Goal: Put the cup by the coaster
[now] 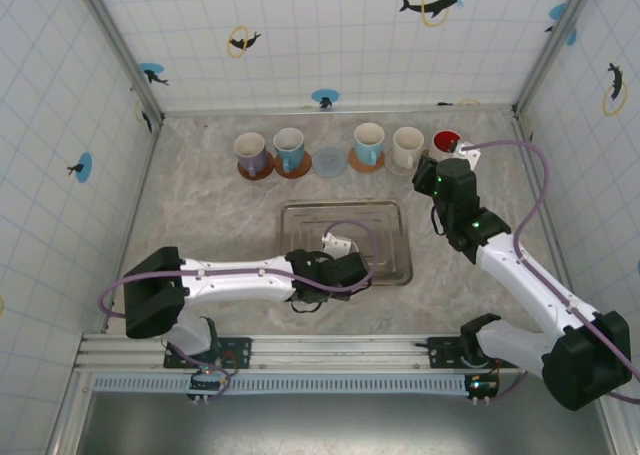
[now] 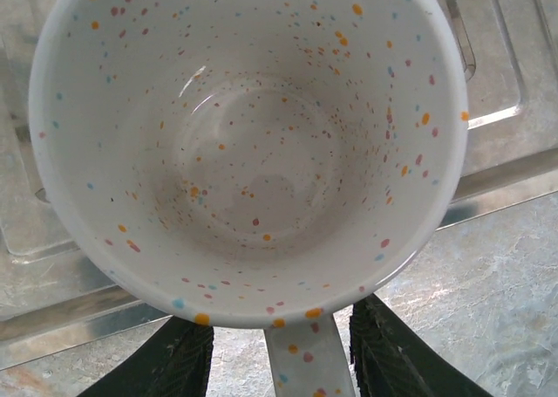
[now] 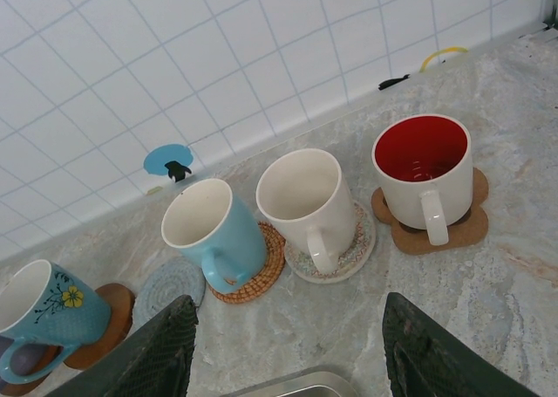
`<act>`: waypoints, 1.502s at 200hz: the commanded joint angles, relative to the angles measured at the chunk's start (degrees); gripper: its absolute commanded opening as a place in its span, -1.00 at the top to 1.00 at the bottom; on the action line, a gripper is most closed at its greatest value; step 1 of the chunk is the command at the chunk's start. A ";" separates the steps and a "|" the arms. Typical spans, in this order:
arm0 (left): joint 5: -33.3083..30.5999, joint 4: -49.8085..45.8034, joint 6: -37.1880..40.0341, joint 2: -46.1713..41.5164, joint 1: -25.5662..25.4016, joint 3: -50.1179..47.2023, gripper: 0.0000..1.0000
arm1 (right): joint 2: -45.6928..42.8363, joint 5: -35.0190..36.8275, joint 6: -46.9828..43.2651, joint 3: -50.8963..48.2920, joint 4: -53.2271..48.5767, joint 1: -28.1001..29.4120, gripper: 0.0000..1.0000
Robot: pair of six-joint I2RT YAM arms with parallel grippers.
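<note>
A white cup (image 2: 244, 135) with coloured speckles stands in the metal tray (image 1: 385, 215), and I look down into its bowl in the left wrist view. Its handle (image 2: 305, 362) points toward my left gripper (image 2: 281, 327). The black fingers stand on either side of that handle, the right one close against it and the left one with a gap, so the gripper is open. From above the cup (image 1: 336, 242) sits just beyond the left gripper (image 1: 348, 267). A bare blue-grey coaster (image 1: 328, 161) (image 3: 170, 288) lies in the back row. My right gripper (image 3: 288, 308) hovers open over the table before that row.
Several cups stand on coasters along the back wall: a purple one (image 1: 251, 153), a blue flowered one (image 1: 289, 147), a light blue one (image 3: 209, 227), a cream one (image 3: 305, 196) and a red-lined one (image 3: 423, 174). The tray rim (image 2: 497, 109) runs past the speckled cup.
</note>
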 commanded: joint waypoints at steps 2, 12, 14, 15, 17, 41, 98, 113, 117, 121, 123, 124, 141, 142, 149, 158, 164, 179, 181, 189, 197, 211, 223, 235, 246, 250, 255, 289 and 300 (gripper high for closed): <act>-0.20 1.19 1.78 0.68 0.67 0.72 0.14 | 0.43 0.43 0.28 -0.36 2.80 -0.25 -0.18; 0.03 1.50 1.94 0.84 0.82 0.69 0.15 | 0.43 0.41 0.31 -0.36 2.80 -0.25 -0.18; 0.10 1.53 1.99 0.87 0.80 0.68 0.15 | 0.43 0.46 0.33 -0.41 2.80 -0.25 -0.18; 0.16 1.54 2.06 0.96 0.87 0.62 0.16 | 0.43 0.42 0.30 -0.43 2.80 -0.25 -0.18; 0.27 1.61 2.04 0.99 0.92 0.58 0.16 | 0.43 0.41 0.28 -0.38 2.80 -0.25 -0.18; 1.12 1.99 2.46 1.99 1.10 0.75 0.19 | 0.43 0.45 0.23 -0.37 2.74 -0.22 -0.18; 1.87 2.36 2.48 3.16 1.34 0.53 0.30 | 0.61 0.43 0.28 -0.45 2.76 -0.28 -0.18; 1.77 2.25 2.40 3.12 1.42 0.52 0.44 | 0.61 0.39 0.21 -0.45 2.71 -0.31 -0.18; 1.74 2.21 2.39 3.12 1.43 0.39 0.48 | 0.61 0.44 0.25 -0.45 2.71 -0.27 -0.18; 1.78 2.10 2.39 3.08 1.41 0.47 0.52 | 0.61 0.47 0.21 -0.49 2.71 -0.32 -0.18; 1.73 2.04 2.32 3.08 1.43 0.54 0.53 | 0.61 0.47 0.26 -0.48 2.75 -0.33 -0.18; 1.72 1.97 2.31 3.12 1.40 0.55 0.54 | 0.61 0.47 0.27 -0.47 2.73 -0.33 -0.18; 1.39 1.14 1.78 3.08 1.41 0.74 0.71 | 0.61 0.42 0.28 -0.45 2.80 -0.40 -0.18; 1.42 1.12 1.78 3.12 1.44 0.74 0.72 | 0.61 0.44 0.28 -0.45 2.80 -0.41 -0.18; 1.38 0.82 1.69 3.03 1.42 0.90 0.80 | 0.61 0.42 0.23 -0.45 2.74 -0.42 -0.18; 1.12 0.37 1.52 2.83 1.46 0.95 0.90 | 0.61 0.47 0.27 -0.45 2.73 -0.42 -0.18; 0.87 0.00 1.36 2.74 1.45 1.19 0.96 | 0.61 0.42 0.28 -0.49 2.75 -0.42 -0.18; 0.14 -0.96 1.07 2.55 1.46 1.75 1.00 | 0.61 0.31 0.23 -0.46 2.80 -0.42 -0.18; 0.02 -1.19 1.05 2.55 1.39 1.91 1.00 | 0.61 0.36 0.24 -0.45 2.77 -0.42 -0.18; -0.78 -2.15 0.71 2.46 1.39 2.28 1.00 | 0.61 0.34 0.23 -0.45 2.78 -0.42 -0.18; -1.38 -3.09 0.40 2.30 1.41 2.64 1.00 | 0.56 0.33 0.28 -0.46 2.78 -0.42 -0.18; -2.10 -3.98 0.10 1.74 1.44 2.89 1.00 | 0.52 0.34 0.27 -0.54 2.72 -0.42 -0.18; -2.16 -4.08 0.12 1.01 1.44 2.67 1.00 | 0.47 0.30 0.26 -0.54 2.71 -0.41 -0.18; -2.41 -4.62 0.33 0.22 1.42 2.68 1.00 | 0.44 0.25 0.26 -0.50 2.75 -0.41 -0.18; -3.15 -5.33 0.43 -0.48 1.41 2.76 1.00 | 0.43 0.12 0.27 -0.45 2.79 -0.42 -0.18; -3.40 -5.47 0.50 -0.80 1.44 2.84 1.00 | 0.43 0.10 0.27 -0.46 2.80 -0.42 -0.18; -3.82 -5.79 0.61 -1.22 1.50 2.94 1.00 | 0.41 -0.01 0.25 -0.48 2.87 -0.42 -0.18; -5.52 -5.22 3.27 -4.28 3.79 3.53 1.00 | 1.11 -0.78 0.27 -0.28 3.41 -0.38 -0.18; -5.67 -4.92 4.61 -5.00 5.24 3.89 1.00 | 1.47 -1.14 0.19 -0.02 3.41 -0.42 -0.18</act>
